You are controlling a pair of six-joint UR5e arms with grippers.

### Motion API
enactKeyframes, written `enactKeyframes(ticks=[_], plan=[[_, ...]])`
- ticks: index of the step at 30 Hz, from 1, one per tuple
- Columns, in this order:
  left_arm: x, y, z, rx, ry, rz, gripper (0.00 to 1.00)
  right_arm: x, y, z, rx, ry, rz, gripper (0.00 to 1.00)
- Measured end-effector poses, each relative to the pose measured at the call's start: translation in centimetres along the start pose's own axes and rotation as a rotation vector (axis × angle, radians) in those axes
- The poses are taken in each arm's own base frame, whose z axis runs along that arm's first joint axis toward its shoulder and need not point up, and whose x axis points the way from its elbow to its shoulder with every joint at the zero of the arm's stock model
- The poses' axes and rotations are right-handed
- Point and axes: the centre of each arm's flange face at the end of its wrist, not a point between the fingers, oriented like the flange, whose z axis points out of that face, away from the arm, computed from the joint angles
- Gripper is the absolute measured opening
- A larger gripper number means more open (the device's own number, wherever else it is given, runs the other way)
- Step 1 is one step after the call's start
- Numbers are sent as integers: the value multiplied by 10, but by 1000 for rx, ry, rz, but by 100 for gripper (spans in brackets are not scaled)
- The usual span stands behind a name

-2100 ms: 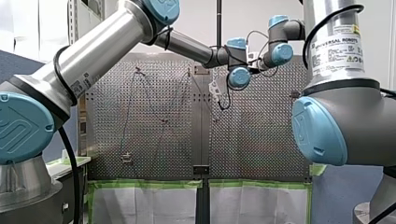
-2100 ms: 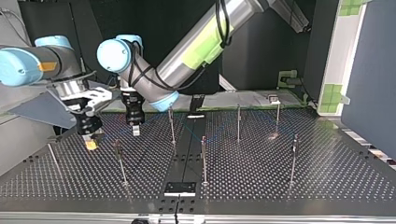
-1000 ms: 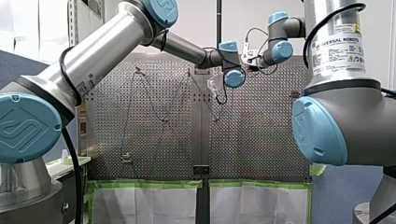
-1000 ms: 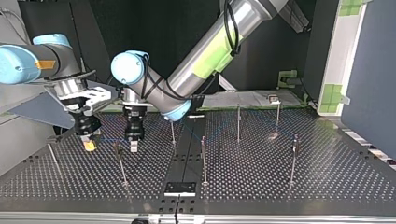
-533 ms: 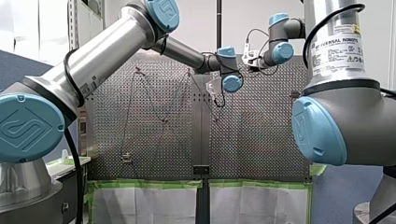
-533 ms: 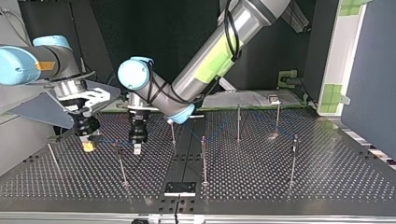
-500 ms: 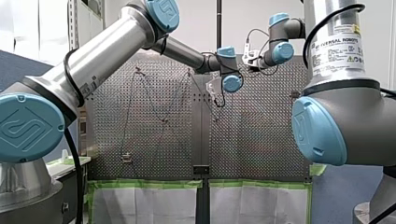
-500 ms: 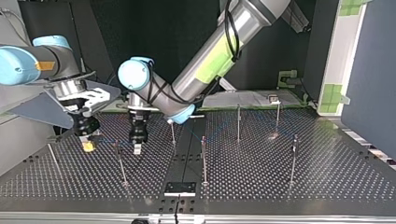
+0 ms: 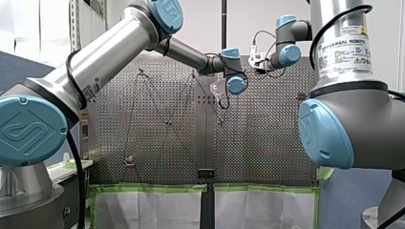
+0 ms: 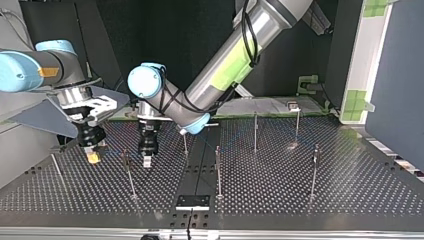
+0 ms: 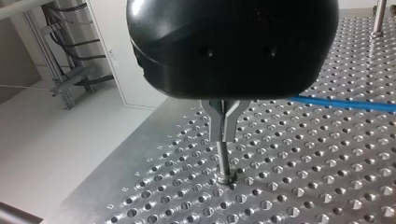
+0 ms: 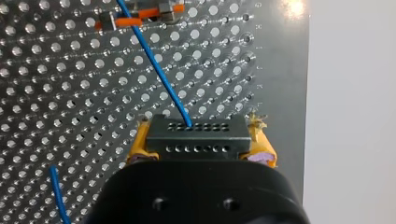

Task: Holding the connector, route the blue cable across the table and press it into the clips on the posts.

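My right pincer [image 12: 200, 145] grips the black rectangular connector [image 12: 196, 133], the one rigid hold on its seemingly limp, light thin blue cable [image 12: 154, 60]; my left pincer [image 11: 224, 131] is closed.

Both high: left hand [image 10: 147, 160] just beside post [image 10: 130, 177], right hand [image 10: 92, 157] near.

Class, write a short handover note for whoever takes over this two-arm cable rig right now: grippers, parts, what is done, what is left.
Right gripper: shut on the connector.
Left gripper: shut, nothing visibly held, tips over a post.
Blue cable: runs from the connector to an orange clip ahead. Another stretch passes beside the left gripper.
Done: in the front view the cable zigzags between other posts.
Left: probably seating the cable at the post under the left gripper. Whether it is seated in the orange clip cannot be confirmed.
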Motion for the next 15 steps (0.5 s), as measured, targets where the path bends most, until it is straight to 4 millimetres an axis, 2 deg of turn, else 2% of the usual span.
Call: enactKeyframes(ticks=[2, 3, 4, 5, 6, 7, 8, 10, 11, 12, 13, 14, 15], plan=[[1, -1, -2, 1, 8, 4, 0, -1, 2, 0, -3, -2, 1, 0], [1, -2, -4, 2, 13, 6, 7, -2, 3, 0, -6, -3, 1, 0], [2, -3, -5, 2, 17, 8, 18, -2, 5, 0, -8, -5, 2, 0], [2, -4, -7, 2, 23, 11, 18, -3, 5, 0, -9, -6, 2, 0], [3, -4, -8, 1, 27, 13, 31, -3, 6, 0, -9, -7, 2, 0], [3, -5, -9, 1, 31, 14, 40, -4, 6, 1, -9, -7, 2, 0], [4, -5, -10, 1, 37, 17, 40, -4, 6, 1, -9, -8, 3, 0], [5, -6, -13, -1, 45, 21, 56, -5, 6, 1, -9, -9, 3, 0], [5, -6, -14, -4, 50, 25, 56, -5, 7, 1, -10, -9, 3, 0], [5, -6, -15, -8, 54, 27, 70, -5, 7, 1, -10, -9, 3, 0], [6, -5, -15, -13, 58, 31, 78, -5, 7, 1, -10, -10, 3, 0], [6, -4, -17, -22, 64, 36, 78, -6, 7, 1, -10, -11, 3, 0], [7, -3, -18, -30, 69, 41, 88, -6, 7, 1, -10, -12, 4, 0]])
